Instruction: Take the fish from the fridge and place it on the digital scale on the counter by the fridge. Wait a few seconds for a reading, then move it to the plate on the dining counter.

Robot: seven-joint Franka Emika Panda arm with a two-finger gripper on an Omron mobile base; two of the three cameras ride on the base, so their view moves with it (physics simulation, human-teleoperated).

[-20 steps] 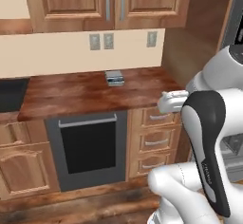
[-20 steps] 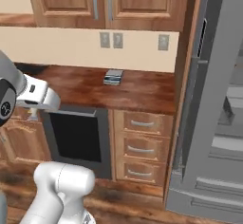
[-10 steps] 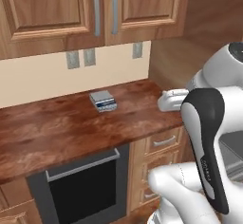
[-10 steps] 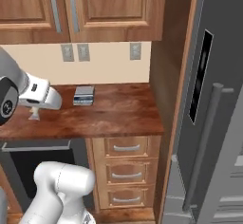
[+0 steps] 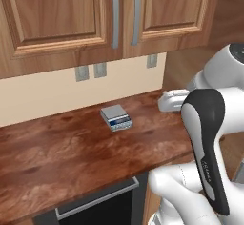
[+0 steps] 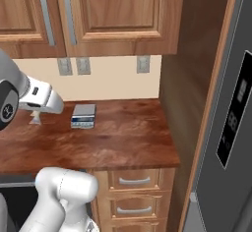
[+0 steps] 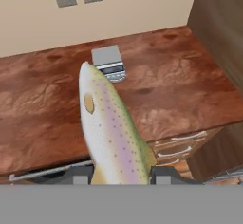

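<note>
One fish point(image 7: 111, 133) sits pinched tail-end between our jaws, nose aimed at the digital scale point(image 7: 108, 62) on the counter point(image 7: 180, 90), apparently lined up for weighing.

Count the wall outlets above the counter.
3. Two outlets sit side by side on the cream wall behind the digital scale; the third is nearer the counter's fridge end. More may lie beyond the frame's left edge.
</note>
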